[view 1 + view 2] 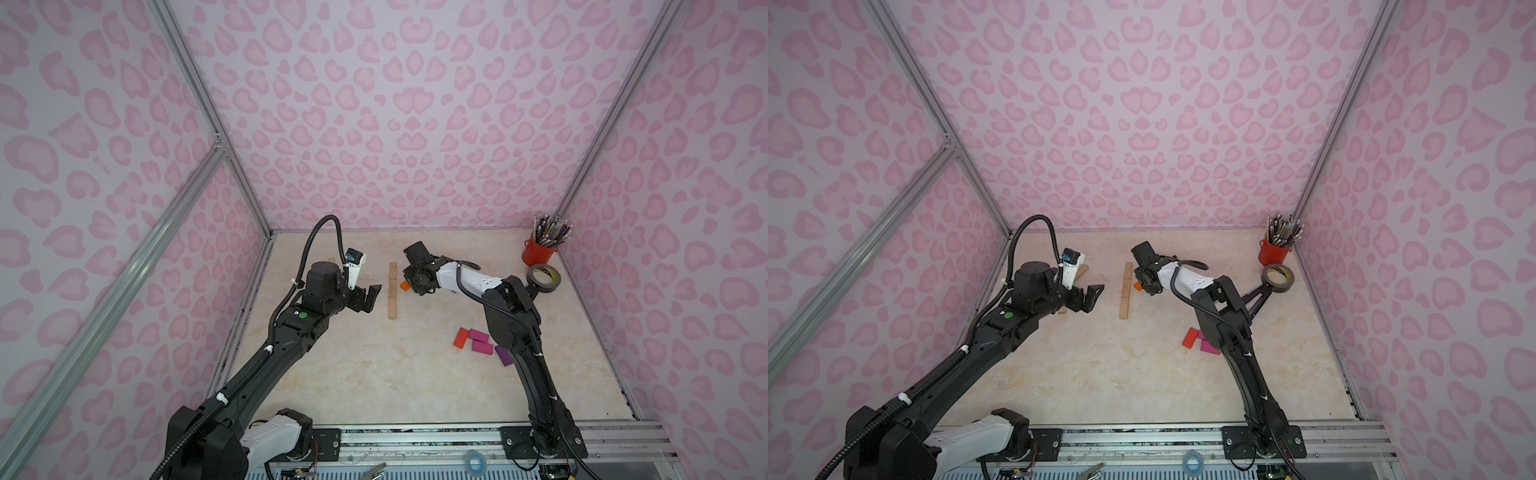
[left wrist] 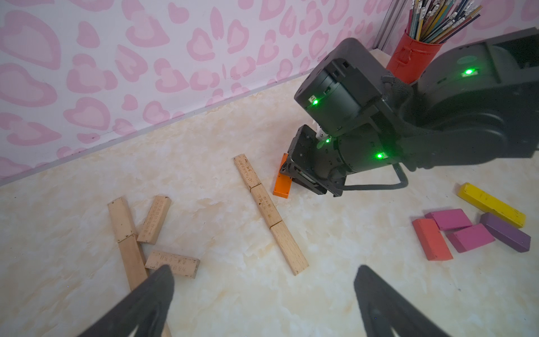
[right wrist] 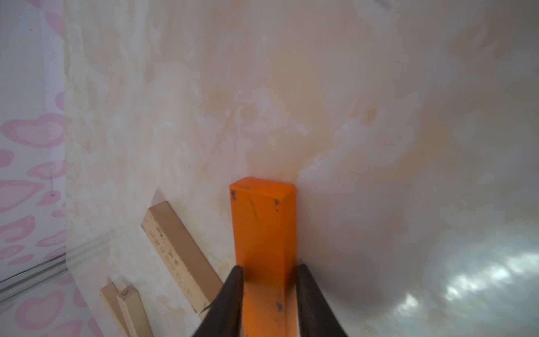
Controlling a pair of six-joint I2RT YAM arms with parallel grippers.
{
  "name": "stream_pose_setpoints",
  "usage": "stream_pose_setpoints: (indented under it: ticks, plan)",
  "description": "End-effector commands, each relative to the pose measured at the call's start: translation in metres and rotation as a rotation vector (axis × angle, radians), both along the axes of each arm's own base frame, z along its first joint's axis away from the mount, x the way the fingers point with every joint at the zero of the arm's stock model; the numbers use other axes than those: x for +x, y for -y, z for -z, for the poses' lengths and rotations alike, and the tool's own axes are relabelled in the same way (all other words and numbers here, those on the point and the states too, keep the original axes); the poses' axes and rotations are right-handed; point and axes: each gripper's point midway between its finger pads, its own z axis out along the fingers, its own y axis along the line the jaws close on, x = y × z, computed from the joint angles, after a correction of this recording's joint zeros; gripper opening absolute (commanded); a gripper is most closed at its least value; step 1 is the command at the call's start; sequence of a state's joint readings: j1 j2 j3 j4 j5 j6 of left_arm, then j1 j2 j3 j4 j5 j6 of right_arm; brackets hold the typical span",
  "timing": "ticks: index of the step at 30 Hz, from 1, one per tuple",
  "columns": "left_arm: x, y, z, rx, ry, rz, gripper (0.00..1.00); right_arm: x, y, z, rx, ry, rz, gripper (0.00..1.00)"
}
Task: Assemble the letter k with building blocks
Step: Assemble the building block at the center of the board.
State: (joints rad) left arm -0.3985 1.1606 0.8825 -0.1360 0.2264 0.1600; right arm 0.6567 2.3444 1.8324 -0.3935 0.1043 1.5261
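Three plain wooden building blocks [image 1: 392, 291] [image 2: 269, 210] lie end to end in a straight line on the marble tabletop. Just right of that line, my right gripper [image 3: 269, 267] [image 1: 411, 286] is shut on an orange block [image 3: 264, 233] [image 2: 283, 182]. The block slopes down, with its far end at the tabletop beside the line. My left gripper [image 2: 264, 270] [image 1: 368, 297] hangs open and empty left of the line. Several loose plain blocks [image 2: 154, 218] lie beneath the left arm. Red [image 1: 461, 337], magenta [image 1: 478, 336], purple [image 1: 503, 356] and yellow [image 2: 493, 204] blocks lie near the right arm.
A red cup of pencils [image 1: 539, 251] stands in the back right corner, with a grey tape roll [image 1: 543, 277] in front of it. Pink patterned walls close in the table on three sides. A metal rail [image 1: 415, 436] runs along the front.
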Motion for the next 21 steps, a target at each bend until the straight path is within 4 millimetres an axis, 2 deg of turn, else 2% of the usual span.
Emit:
stream_pose_setpoints:
  ticks: [1,21]
  plan:
    - [0.0031,0.001,-0.0063,-0.01,0.025,0.0,0.99,-0.0153,0.0068,0.024,-0.042,-0.085,-0.007,0.33]
    - [0.0032,-0.0007,-0.0061,-0.009,0.026,-0.005,0.99,-0.0129,0.0024,0.0276,-0.025,-0.092,0.0,0.33]
